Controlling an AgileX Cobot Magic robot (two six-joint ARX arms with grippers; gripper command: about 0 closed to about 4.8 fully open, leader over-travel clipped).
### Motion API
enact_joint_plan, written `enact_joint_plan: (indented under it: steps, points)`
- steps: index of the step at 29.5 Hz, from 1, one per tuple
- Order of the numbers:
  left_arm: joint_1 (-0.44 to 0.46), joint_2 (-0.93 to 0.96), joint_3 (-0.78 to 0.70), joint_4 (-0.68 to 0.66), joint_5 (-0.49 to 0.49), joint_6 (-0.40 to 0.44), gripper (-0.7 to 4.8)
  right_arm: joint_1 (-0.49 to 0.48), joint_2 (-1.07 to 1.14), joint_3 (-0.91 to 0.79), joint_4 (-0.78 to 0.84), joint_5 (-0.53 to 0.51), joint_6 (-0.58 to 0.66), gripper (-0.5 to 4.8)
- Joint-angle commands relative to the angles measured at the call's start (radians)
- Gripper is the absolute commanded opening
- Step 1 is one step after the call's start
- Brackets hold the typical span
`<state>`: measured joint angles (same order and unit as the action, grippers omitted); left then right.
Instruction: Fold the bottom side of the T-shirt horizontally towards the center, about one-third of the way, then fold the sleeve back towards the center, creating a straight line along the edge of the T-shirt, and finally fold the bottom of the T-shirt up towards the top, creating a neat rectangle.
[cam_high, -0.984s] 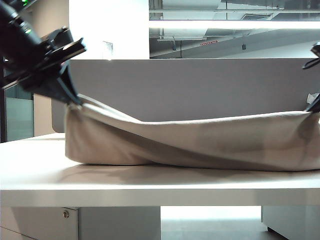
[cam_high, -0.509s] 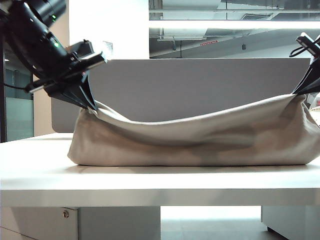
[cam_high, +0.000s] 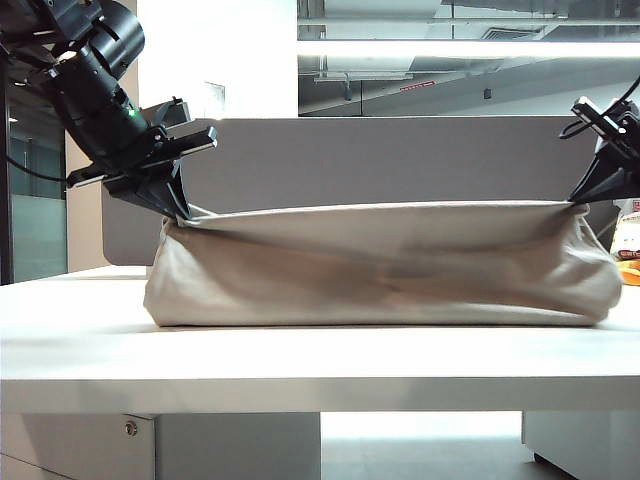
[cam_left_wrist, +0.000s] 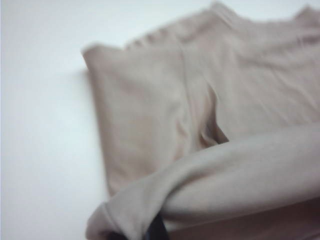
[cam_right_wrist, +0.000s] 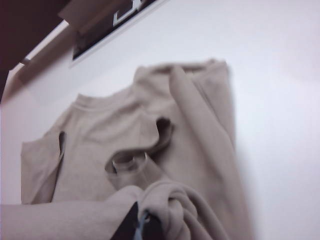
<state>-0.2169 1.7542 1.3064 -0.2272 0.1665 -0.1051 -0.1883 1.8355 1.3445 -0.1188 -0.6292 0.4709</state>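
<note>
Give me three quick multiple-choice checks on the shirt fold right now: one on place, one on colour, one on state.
1. Where is the left hand?
A. at the T-shirt's left raised corner
B. flat on the table
C. mid-shirt

2. The T-shirt's colour?
A. blue
B. beige
C. black

3. The raised edge between the left hand and the right hand is:
A. sagging deeply
B. lying on the table
C. stretched nearly straight

Answers: 1 A, its tips pinch that corner; 2 B, all views show beige cloth; 3 C, the top edge runs level between both shut hands.

Strong backlight from a ceiling strip lamp was seen in the exterior view. Both wrist views were blurred and washed out.
</note>
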Motion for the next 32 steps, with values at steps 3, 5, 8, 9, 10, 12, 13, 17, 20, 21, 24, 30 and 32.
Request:
enact_joint_plan:
  steps: [3, 5, 8, 9, 10, 12, 13, 17, 20, 21, 24, 30, 32]
  points:
    - [0.030, 0.065, 0.091, 0.002, -0.005, 0.008, -0.06, 0.000, 0.066, 0.110, 0.011, 0.002, -0.002, -0.03]
    - [0.034, 0.095, 0.122, -0.001, 0.010, 0.021, -0.06, 0.000, 0.095, 0.145, 0.003, 0.002, -0.002, -0.03]
    - [0.033, 0.148, 0.179, -0.017, 0.021, 0.024, -0.06, 0.000, 0.138, 0.190, -0.014, 0.002, -0.002, -0.03]
    - [0.033, 0.168, 0.201, -0.023, 0.021, 0.027, -0.06, 0.000, 0.153, 0.204, -0.016, 0.002, -0.002, -0.03]
    - [0.033, 0.183, 0.215, -0.026, 0.021, 0.027, -0.06, 0.000, 0.165, 0.212, -0.017, 0.002, -0.002, -0.03]
    - [0.033, 0.211, 0.240, -0.024, 0.021, 0.027, -0.06, 0.000, 0.183, 0.224, -0.013, 0.003, -0.002, -0.03]
    - [0.033, 0.221, 0.249, -0.021, 0.021, 0.027, -0.06, 0.000, 0.188, 0.224, -0.007, 0.006, -0.002, -0.03]
    - [0.033, 0.269, 0.292, -0.016, 0.021, 0.027, -0.06, -0.001, 0.211, 0.224, 0.011, 0.031, -0.007, -0.03]
    - [0.033, 0.300, 0.318, -0.010, 0.021, 0.027, -0.05, -0.001, 0.224, 0.224, 0.035, 0.024, -0.008, -0.02]
    - [0.033, 0.309, 0.325, -0.005, 0.021, 0.027, 0.01, -0.001, 0.227, 0.224, 0.047, 0.025, -0.016, 0.03]
    - [0.033, 0.318, 0.332, 0.005, 0.021, 0.027, 2.24, -0.001, 0.229, 0.225, 0.070, 0.025, -0.029, 1.44]
    - [0.034, 0.317, 0.364, -0.026, 0.017, 0.027, 4.79, -0.001, 0.228, 0.225, 0.079, 0.024, -0.029, 4.25]
    - [0.034, 0.316, 0.377, -0.040, 0.023, 0.027, 4.79, -0.002, 0.228, 0.225, 0.079, 0.024, -0.029, 4.31]
